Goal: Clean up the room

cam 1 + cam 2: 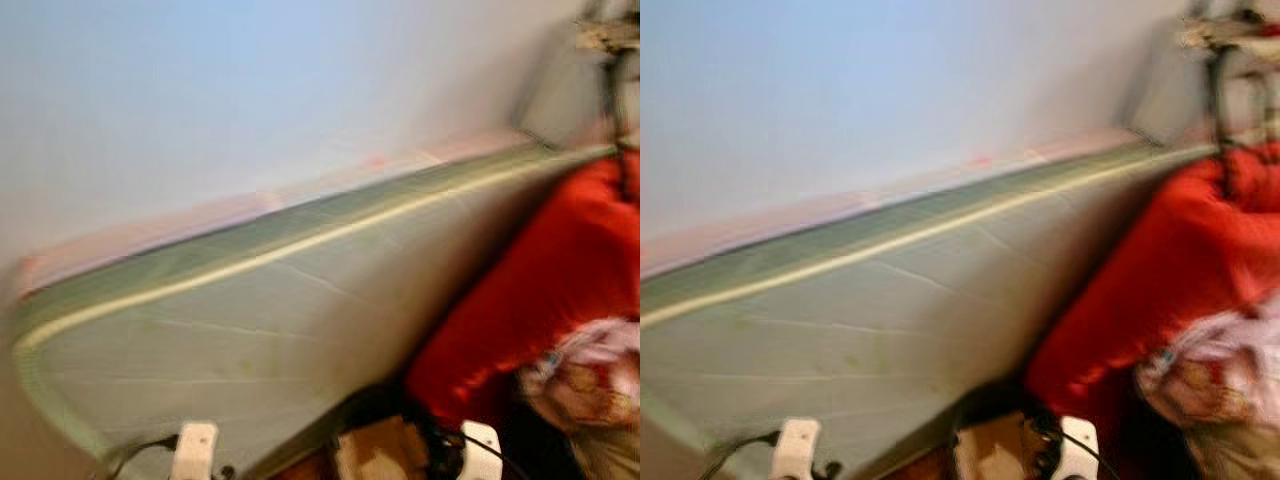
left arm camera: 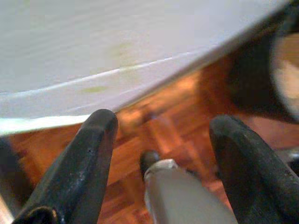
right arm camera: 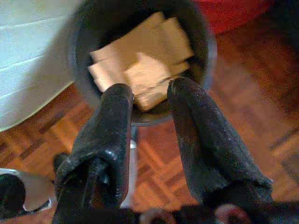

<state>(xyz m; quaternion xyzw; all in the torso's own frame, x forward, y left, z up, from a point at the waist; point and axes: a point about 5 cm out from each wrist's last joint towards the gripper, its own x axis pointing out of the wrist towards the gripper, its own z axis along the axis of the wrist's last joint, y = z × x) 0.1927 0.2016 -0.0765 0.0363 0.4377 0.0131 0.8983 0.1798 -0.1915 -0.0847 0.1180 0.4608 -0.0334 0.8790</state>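
Note:
A dark round bin (image 3: 79, 70) stands on the wooden floor and holds several pieces of brown cardboard (image 3: 140, 60). My right gripper (image 3: 152, 88) hangs just above the bin's near rim, open, with nothing between its fingers. In the blurred head views the same bin (image 1: 375, 405) sits low at the middle, beside the bed. My left gripper (image 2: 163, 120) is open over the parquet floor (image 2: 163, 135), close to the mattress edge (image 2: 117, 70), with the bin (image 2: 252, 70) off to one side.
A pale green-white mattress (image 1: 250, 320) runs along a light wall (image 1: 250, 90). A big red cushion (image 1: 540, 290) leans at the right, with a heap of patterned cloth (image 1: 590, 380) in front of it. A dark stand (image 1: 615, 60) rises at the far right.

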